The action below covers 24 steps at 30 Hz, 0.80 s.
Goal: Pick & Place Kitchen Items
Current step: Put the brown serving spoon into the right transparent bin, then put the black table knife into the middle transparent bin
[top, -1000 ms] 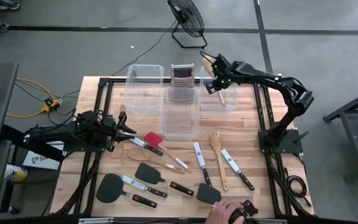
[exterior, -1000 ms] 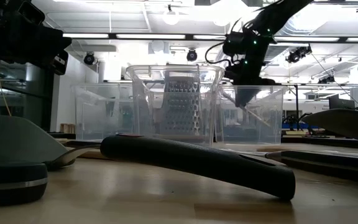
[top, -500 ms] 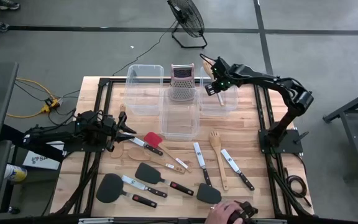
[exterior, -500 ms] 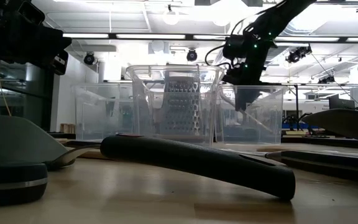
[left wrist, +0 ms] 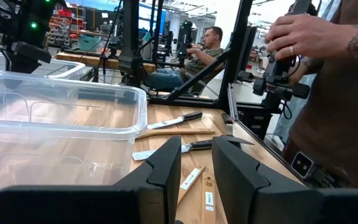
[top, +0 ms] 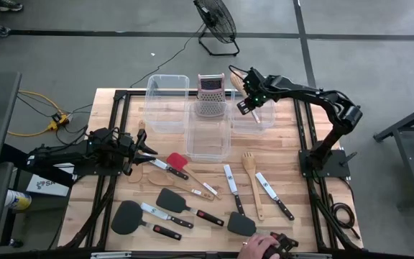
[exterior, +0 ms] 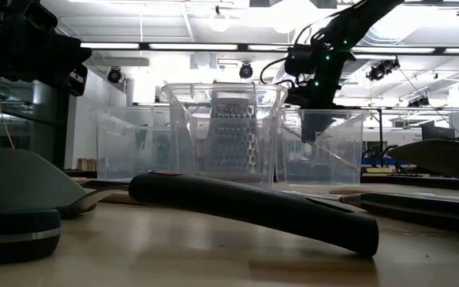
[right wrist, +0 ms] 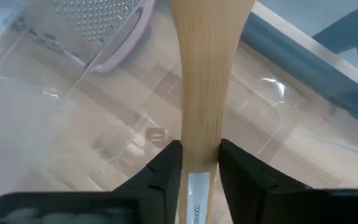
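My right gripper (top: 248,98) is over the right clear bin (top: 259,124), shut on a pale wooden utensil (right wrist: 205,93). The utensil's broad end (top: 234,75) points to the far left, past the bin's rim. Its thin end (exterior: 338,156) slants down inside the bin. My left gripper (top: 146,148) is open and empty, well above the table's left side, beside a wooden spoon (top: 158,176). A red spatula (top: 177,160), black spatulas (top: 171,199), knives (top: 230,180) and a wooden fork (top: 251,175) lie flat on the table. My right gripper pinches the wooden utensil's narrow shaft (right wrist: 199,163) between its two fingers (right wrist: 165,169). The utensil runs along the fingers, and its thin end sticks out past the fingertips. It is tilted, broad end high. I cannot tell whether its low end touches the bin.
Three clear bins stand at the far side: left (top: 167,102), middle (top: 208,138) and right. A steel box grater (top: 210,95) stands between them. A person's hand (top: 257,248) is at the near edge and also shows in the left wrist view (left wrist: 312,34).
My right gripper has gone a little toward the table's near edge with the wooden utensil, still over the right bin. The person's hand at the near edge has drawn back a little.
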Each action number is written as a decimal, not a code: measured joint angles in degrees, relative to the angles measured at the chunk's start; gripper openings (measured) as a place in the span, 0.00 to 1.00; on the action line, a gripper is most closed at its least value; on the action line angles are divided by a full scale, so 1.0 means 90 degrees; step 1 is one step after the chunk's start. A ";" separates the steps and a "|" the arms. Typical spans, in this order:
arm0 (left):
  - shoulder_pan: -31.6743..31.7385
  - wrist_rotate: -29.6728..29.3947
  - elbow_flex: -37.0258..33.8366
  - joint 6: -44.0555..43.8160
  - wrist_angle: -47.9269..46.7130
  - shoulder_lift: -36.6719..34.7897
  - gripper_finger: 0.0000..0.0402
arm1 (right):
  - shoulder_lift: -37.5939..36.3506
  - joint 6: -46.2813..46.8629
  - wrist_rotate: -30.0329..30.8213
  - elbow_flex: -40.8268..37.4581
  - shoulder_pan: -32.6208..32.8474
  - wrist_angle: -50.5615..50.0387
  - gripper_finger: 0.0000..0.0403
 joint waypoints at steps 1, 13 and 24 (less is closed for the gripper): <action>0.0002 0.0000 0.0000 0.0000 0.0000 0.0000 0.22 | 0.0000 -0.0052 0.0000 0.0000 0.0000 0.0000 0.28; 0.0001 0.0000 0.0000 0.0001 0.0000 -0.0001 0.22 | -0.0400 -0.0561 -0.0281 0.0000 -0.0010 0.0030 0.56; 0.0001 0.0000 0.0000 0.0002 0.0000 -0.0001 0.22 | -0.1734 -0.0881 -0.0107 0.0000 0.0229 -0.0293 0.57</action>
